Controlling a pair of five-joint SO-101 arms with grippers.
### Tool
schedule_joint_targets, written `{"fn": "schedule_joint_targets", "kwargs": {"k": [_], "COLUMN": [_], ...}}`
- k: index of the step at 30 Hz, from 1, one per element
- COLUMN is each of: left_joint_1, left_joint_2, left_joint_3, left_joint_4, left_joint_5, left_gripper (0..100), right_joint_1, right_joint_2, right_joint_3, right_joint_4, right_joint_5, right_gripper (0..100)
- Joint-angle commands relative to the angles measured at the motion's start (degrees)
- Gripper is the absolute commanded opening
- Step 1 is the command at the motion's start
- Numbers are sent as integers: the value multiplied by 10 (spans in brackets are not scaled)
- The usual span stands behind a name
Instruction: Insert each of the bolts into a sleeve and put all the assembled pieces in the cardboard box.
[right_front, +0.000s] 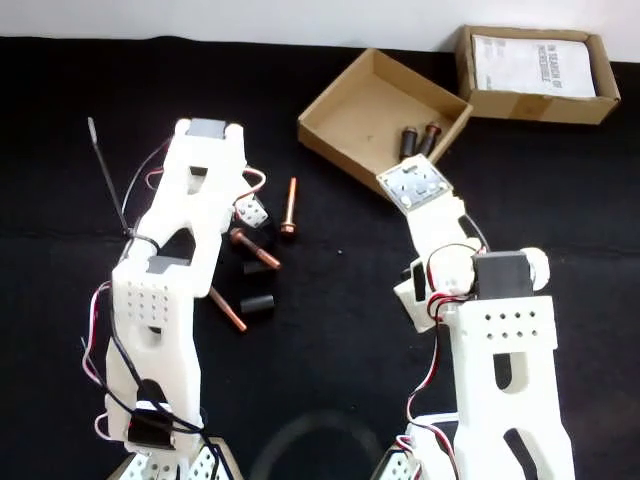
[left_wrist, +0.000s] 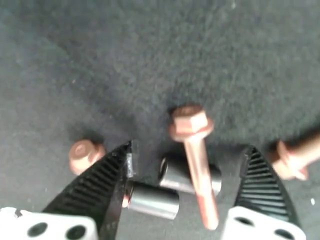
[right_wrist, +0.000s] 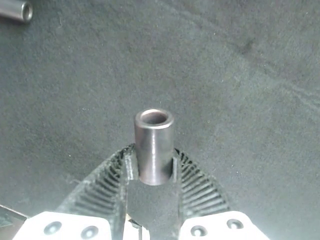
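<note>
My left gripper stands open low over the black mat, its fingers on either side of a copper bolt. That bolt lies across a dark sleeve, and a second sleeve lies beside one finger. Another bolt head and a further bolt lie outside the fingers. In the high view this gripper is among the bolts and sleeves. My right gripper is shut on an upright sleeve, bore facing out. The cardboard box holds two assembled pieces.
A second cardboard box with a printed sheet in it sits at the back right. The tail of a cable tie sticks out from the left arm. Another loose sleeve lies on the mat far from the right gripper.
</note>
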Motion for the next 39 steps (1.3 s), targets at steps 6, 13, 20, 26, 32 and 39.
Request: {"fn": "schedule_joint_targets", "kwargs": {"k": [6, 13, 20, 26, 32, 39], "left_joint_1": [-20, -39, -33, -29, -29, 16], "left_joint_2": [54, 107, 86, 15, -102, -243], "left_joint_3": [-101, -181, -199, -200, -200, -200], "left_joint_4": [4, 2, 11, 18, 14, 13], "left_joint_5": [25, 1, -64, -149, -231, -300], "left_gripper": [186, 5, 8, 8, 8, 8], "right_joint_1": [7, 7, 29, 28, 28, 6], "right_joint_2": [-16, -16, -13, -12, -11, -14], "right_joint_3": [2, 2, 4, 4, 29, 116], "right_joint_4": [-6, -3, -18, -22, -68, -218], "right_joint_5": [-2, -2, -1, -1, -1, -4], "right_gripper": [8, 8, 8, 8, 8, 8]}}
